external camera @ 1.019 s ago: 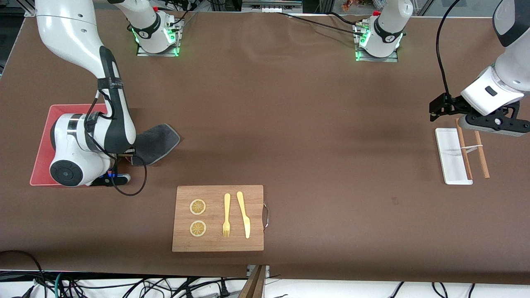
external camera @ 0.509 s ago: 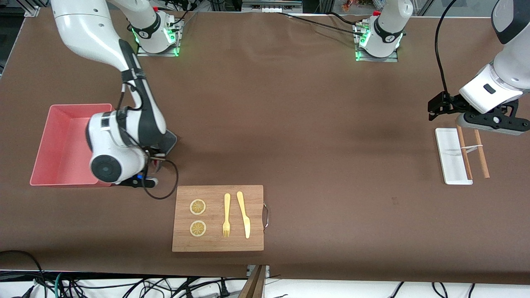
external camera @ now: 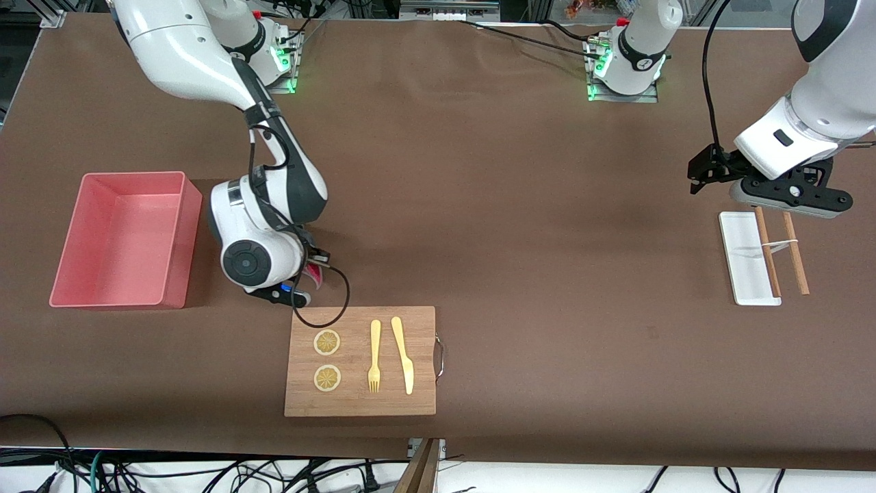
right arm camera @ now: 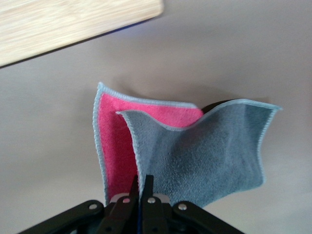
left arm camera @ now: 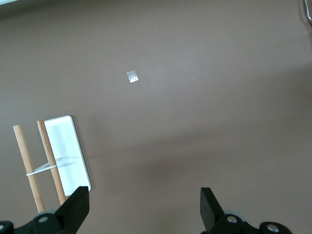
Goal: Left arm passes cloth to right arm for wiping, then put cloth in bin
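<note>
Front view, near to far: rectangular wooden cutting board [external camera: 361,361] w/ metal handle, nearest the camera, carrying two round lemon slices [external camera: 327,342], a yellow plastic fork [external camera: 374,356] and a yellow plastic knife [external camera: 403,354]. Just above its corner, over bare brown counter [external camera: 513,239] between board and bin: right hand [external camera: 309,268], clenched on small soft cloth [right arm camera: 185,146], grey one face, red-pink the other. In right wrist view, hangs folded from shut fingertips [right arm camera: 140,187], pink face and grey face both showing, board edge close by. Only a pink sliver visible in front view. Pink rectangular open-top plastic bin [external camera: 123,239] toward right arm's end, beside right arm [external camera: 267,205], nothing in it. Toward left arm's end: white rectangular tray [external camera: 746,257] w/ two thin wooden sticks [external camera: 780,250] joined by a white band. Left hand [left arm camera: 144,209] released, fingers wide apart, hovering over counter just by tray's farther end; left arm [external camera: 807,116] waiting.
</note>
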`<state>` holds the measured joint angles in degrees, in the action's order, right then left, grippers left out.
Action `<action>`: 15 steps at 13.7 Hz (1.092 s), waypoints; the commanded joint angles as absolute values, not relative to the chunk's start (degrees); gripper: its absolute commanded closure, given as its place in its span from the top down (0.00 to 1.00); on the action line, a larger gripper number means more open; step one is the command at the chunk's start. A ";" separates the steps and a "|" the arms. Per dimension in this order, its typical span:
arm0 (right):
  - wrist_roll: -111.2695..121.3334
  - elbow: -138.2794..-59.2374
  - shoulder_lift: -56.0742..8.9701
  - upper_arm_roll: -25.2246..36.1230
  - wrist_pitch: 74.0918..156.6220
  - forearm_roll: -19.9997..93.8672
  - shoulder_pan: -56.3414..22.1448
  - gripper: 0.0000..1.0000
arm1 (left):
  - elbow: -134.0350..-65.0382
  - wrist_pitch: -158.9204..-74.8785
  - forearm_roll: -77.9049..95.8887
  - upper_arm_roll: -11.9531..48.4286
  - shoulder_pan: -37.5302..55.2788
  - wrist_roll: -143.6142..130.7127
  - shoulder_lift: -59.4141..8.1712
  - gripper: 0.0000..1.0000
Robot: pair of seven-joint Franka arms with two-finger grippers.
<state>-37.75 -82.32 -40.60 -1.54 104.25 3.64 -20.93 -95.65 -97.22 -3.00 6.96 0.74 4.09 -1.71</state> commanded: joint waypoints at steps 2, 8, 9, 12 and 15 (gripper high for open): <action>-46.83 -82.18 -42.01 -6.05 109.76 3.52 -21.01 0.00 | -94.31 -92.82 -3.43 6.86 0.79 2.12 -1.58 1.00; -57.19 -82.09 -42.45 -11.50 119.25 10.10 -21.71 0.00 | -94.05 -92.55 -3.25 6.86 0.53 1.67 -1.58 1.00; -59.65 -82.09 -42.63 -12.82 120.75 10.19 -21.80 0.00 | -93.96 -92.81 -3.25 6.86 0.53 1.67 -2.02 1.00; -63.97 -82.00 -42.80 -16.16 123.48 10.20 -21.80 0.00 | -93.87 -92.99 -3.16 6.85 0.61 1.67 -2.11 1.00; -65.92 -81.91 -42.37 -18.54 122.00 10.72 -21.88 0.00 | -93.87 -92.90 -3.25 6.86 0.62 1.67 -2.11 1.00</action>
